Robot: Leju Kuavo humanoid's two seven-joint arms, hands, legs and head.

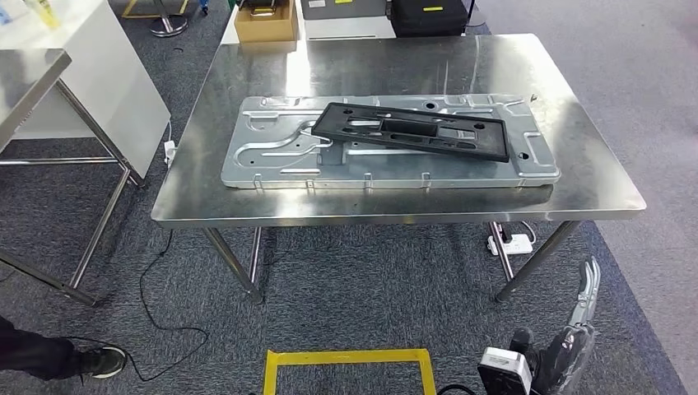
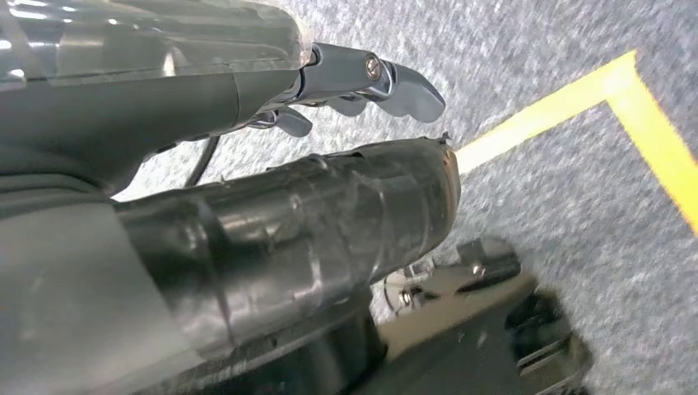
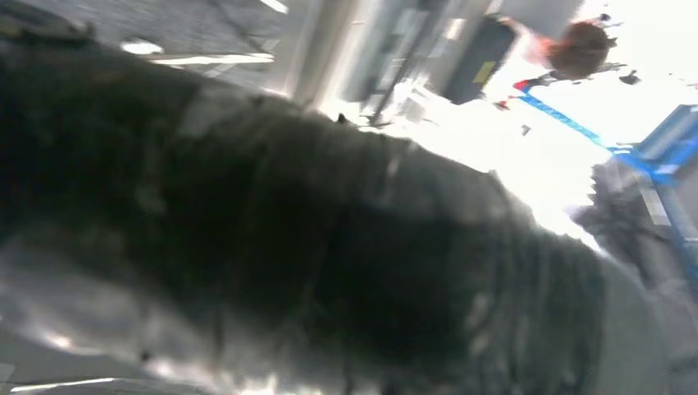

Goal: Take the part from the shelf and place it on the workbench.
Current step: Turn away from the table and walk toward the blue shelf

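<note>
A grey carpeted floor (image 1: 362, 296) spreads under everything, with yellow tape (image 1: 349, 359) marking a square on it near the lower edge of the head view. On it stands a steel table (image 1: 576, 177) with slanted legs, its top shiny and reflecting the room. A second steel table (image 1: 25, 78) stands to the left, beside a white cabinet (image 1: 115, 74).

On the main table lies a large silver stamped metal panel (image 1: 272, 164), flat, its long side running across the table. On top of that panel rests the part (image 1: 411, 132), a long black frame with cut-outs, lying slightly askew across the panel's upper middle and right, touching it and free of either hand.

A cardboard box (image 1: 265, 23) sits on a white surface beyond the table's far edge, next to a dark case (image 1: 428, 15). A white power strip (image 1: 512, 243) lies on the floor under the table's right side, and a black cable (image 1: 156, 304) curls over the carpet at left. A person's dark shoe (image 1: 103, 360) shows at the lower left.

The right hand (image 1: 580, 329) points upward beside the table's right front leg, its fingers straight and holding nothing. The left hand (image 2: 362, 82) hangs over the carpet with its fingers (image 2: 407, 86) slightly apart and empty.
</note>
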